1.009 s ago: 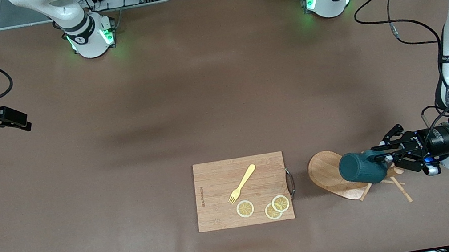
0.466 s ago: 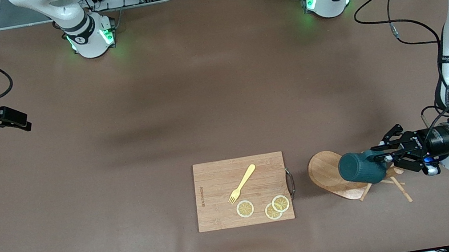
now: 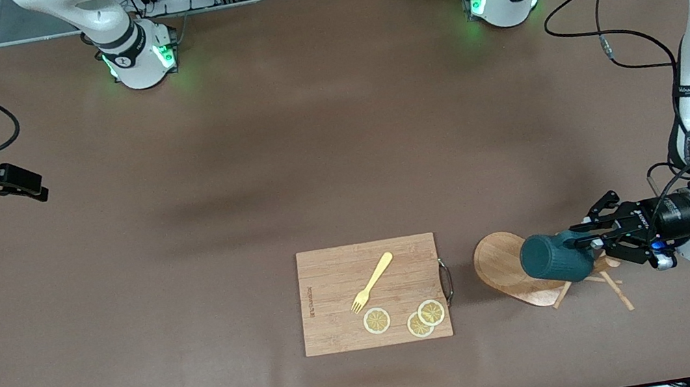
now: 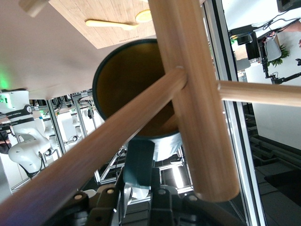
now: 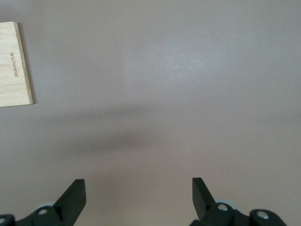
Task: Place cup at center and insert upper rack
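The cup (image 3: 553, 259), dark teal, is held on its side over the standing upper rack, its bottom toward the cutting board. My left gripper (image 3: 587, 244) is shut on the cup's handle (image 4: 139, 162). In the left wrist view the cup (image 4: 127, 84) shows its mustard inside, with the rack's round post (image 4: 193, 94) and a peg (image 4: 94, 146) crossing in front of its mouth. The rack's oval base (image 3: 500, 262) lies flat on the table and its thin pegs (image 3: 613, 291) are up on the post. My right gripper (image 3: 32, 186) waits open over the right arm's end of the table, with nothing between its fingers (image 5: 73, 195).
A rectangular wooden cutting board (image 3: 335, 306) lies beside the rack, toward the right arm's end, with a yellow fork (image 3: 373, 280) and lemon slices (image 3: 377, 320) on it. One corner of the board (image 5: 14, 66) shows in the right wrist view. Brown cloth covers the table.
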You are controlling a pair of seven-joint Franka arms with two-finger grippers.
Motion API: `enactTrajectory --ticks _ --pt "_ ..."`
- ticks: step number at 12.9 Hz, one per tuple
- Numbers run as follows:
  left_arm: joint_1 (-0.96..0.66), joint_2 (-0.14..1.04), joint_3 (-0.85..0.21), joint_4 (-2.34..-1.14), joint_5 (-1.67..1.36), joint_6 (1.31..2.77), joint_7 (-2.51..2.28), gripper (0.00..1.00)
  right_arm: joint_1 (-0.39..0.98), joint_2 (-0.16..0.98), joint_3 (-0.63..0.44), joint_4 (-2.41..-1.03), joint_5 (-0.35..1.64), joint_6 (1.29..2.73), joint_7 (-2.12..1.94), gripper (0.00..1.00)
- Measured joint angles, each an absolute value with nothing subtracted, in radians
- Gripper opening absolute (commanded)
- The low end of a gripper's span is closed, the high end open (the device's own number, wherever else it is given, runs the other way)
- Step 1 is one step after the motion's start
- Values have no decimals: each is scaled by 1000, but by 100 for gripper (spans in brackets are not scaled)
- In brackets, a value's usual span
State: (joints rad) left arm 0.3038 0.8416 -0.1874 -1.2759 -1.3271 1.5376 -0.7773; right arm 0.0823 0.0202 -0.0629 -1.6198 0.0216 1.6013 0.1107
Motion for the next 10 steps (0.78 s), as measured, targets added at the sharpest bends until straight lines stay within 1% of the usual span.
enactTrajectory --ticks 9,10 --pt "304 842 -183 -1276 -1327 1538 -777 2 82 20 -63 -1620 22 1601 111 100" --pt "304 842 -183 -1276 -1327 1538 -777 7 82 20 -63 -1620 22 1601 111 100"
